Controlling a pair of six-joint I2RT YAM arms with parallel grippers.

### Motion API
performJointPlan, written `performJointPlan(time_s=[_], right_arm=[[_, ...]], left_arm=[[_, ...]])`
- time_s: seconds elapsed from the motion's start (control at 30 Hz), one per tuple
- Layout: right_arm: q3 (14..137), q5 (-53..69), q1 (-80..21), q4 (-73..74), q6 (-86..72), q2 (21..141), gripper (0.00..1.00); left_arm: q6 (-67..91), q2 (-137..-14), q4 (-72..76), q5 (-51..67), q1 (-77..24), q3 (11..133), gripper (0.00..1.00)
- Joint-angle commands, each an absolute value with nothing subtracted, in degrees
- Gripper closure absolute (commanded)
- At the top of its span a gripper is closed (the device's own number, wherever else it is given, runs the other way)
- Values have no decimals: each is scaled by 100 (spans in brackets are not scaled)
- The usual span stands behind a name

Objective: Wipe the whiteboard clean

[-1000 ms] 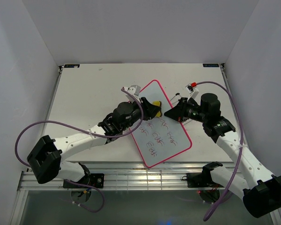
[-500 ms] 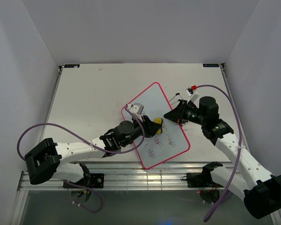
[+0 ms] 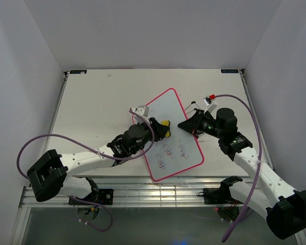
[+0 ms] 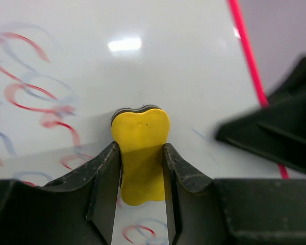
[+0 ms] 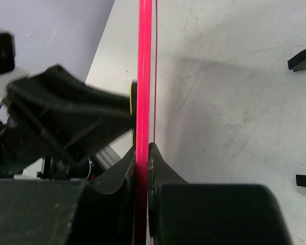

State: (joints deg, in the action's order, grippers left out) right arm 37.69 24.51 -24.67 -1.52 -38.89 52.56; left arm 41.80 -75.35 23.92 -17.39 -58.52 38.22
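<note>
The whiteboard (image 3: 166, 106) sits near the middle of the worktop (image 3: 102, 97), turned cornerwise so that one rounded corner points toward the far wall and another toward the near edge. The left pincer (image 3: 162, 127) reaches over the board from its left side and is closed on a small yellow eraser (image 3: 165, 124). In the left wrist view its two black fingers (image 4: 104, 173) press against the eraser's (image 4: 141, 145) sides, and the eraser's dark underside meets the glossy white surface (image 4: 143, 61). Red and blue scribbles (image 4: 35, 92) cover the board to the left of the eraser, while the part to its right looks clean but for a faint streak. From above, the marks (image 3: 168, 150) fill the nearer half of the board and the farther half is bare but for a scribble near its left edge. The right pincer (image 3: 186, 124) comes in from the right and grips the board's right-hand edge. In the right wrist view the pink-red frame (image 5: 144, 76) runs edge-on straight up the picture, with the pincer (image 5: 142, 153) nipped tight on it, one finger on each face. The grey, scuffed worktop (image 5: 219, 76) shows beyond it.
</note>
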Motion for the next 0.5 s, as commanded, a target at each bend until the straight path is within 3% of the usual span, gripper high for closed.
performJointPlan(time_s=[0.0,0.3,0.47], right_arm=[[4034,3252,-2672,-1380,-4597,4834,92],[3797,2980,-3049,-1811,-4843,5001,92],[3946,2646,-3076,-1635,-4658,4966,92]], left_arm=[[4474,-7304,1565,-2058,-5108,3665,100],[4403,-7646,1643,-1477,-5071,4034,100],[4297,-7822,1644,-1739,-5975,4271,100]])
